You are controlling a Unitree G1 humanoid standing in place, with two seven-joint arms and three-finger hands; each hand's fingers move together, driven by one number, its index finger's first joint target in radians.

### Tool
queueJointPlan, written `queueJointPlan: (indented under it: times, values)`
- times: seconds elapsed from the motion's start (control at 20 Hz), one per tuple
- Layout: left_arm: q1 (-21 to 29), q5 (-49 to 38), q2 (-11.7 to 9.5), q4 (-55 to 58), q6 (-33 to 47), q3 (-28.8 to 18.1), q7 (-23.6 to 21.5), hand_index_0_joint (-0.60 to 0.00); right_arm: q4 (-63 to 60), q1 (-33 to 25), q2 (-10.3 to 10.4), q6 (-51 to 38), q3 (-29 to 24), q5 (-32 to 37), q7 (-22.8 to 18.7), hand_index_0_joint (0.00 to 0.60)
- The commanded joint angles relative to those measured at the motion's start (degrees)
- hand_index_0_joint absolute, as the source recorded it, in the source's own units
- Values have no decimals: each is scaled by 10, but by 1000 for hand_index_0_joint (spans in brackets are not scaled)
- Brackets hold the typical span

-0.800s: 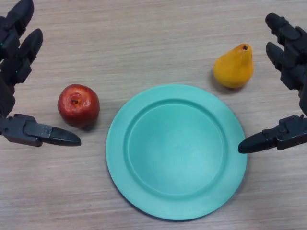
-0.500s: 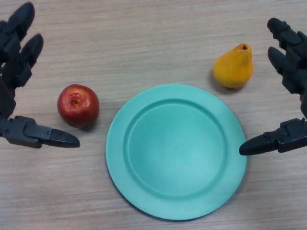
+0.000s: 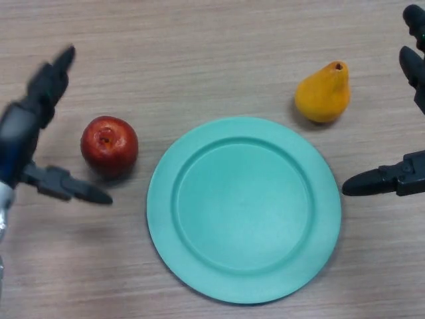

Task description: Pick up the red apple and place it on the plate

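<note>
We observe the red apple (image 3: 109,145) resting on the wooden tabletop (image 3: 199,60), stem side up, just left of the plate (image 3: 244,210) and not touching its rim. The plate is teal, round, and lies flat at the centre of the view with nothing on it. Our left hand (image 3: 26,126) sits at the left edge, beside the apple but apart from it; its fingers (image 3: 54,73) extend up and away past the apple's far-left side, while the thumb (image 3: 73,188) points toward the plate below the apple. The fingers are spread wide, with the apple lying near the mouth of the gap between fingers and thumb, and no contact is visible. Our right hand (image 3: 408,178) shows at the right edge, also spread wide and holding nothing: its thumb points left toward the plate's rim without reaching it, and its fingers show at the upper right corner. A yellow pear (image 3: 324,93) lies on the tabletop beyond the plate's upper right rim, separate from the plate and from the right hand.
</note>
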State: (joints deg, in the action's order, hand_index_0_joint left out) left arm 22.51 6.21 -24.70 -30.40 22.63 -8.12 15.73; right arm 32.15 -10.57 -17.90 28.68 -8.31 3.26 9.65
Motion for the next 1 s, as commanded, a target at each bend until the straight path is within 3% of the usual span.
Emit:
queueJointPlan:
  times: [0.05, 0.3, 0.35, 0.4, 0.5, 0.65, 0.7, 0.75, 0.8, 0.85, 0.9, 0.95, 1.0]
  values:
    - [69, -16, -33, -71, 147, -19, -60, 0, 27, -21, -25, -97, -49, 34, -24, 0]
    - [135, 16, -16, -245, 240, 13, -91, 0, 23, -22, -30, -101, -49, 31, -28, 0]
    - [150, -33, -2, -265, 230, 8, -48, 0, 27, -21, -31, -96, -50, 33, -27, 0]
    - [153, -45, 2, -267, 224, 9, -34, 0, 27, -21, -31, -95, -50, 33, -27, 0]
    - [169, -53, 12, -295, 240, 12, -40, 0, 24, -21, -32, -96, -51, 32, -26, 0]
    - [174, -33, 16, -314, 266, 21, -58, -399, 20, -23, -35, -99, -53, 32, -23, 0]
    - [173, -6, 14, -325, 284, 33, -76, -499, 17, -24, -36, -101, -54, 31, -21, 0]
    - [170, 60, 4, -341, 300, 45, -129, -600, 15, -26, -39, -99, -56, 29, -20, 0]
    - [169, 59, 4, -339, 293, 41, -127, -600, 15, -26, -39, -100, -56, 27, -20, 0]
    - [160, 14, 4, -320, 252, 21, -81, -600, 17, -24, -38, -102, -55, 25, -21, 0]
    - [159, -4, 4, -312, 233, 15, -64, -600, 17, -24, -37, -101, -55, 25, -22, 0]
    - [140, -58, 0, -255, 152, 5, 1, -600, 20, -23, -36, -97, -52, 22, -23, 0]
    - [133, -74, -2, -230, 122, 3, 17, -600, 20, -23, -35, -96, -51, 21, -24, 0]
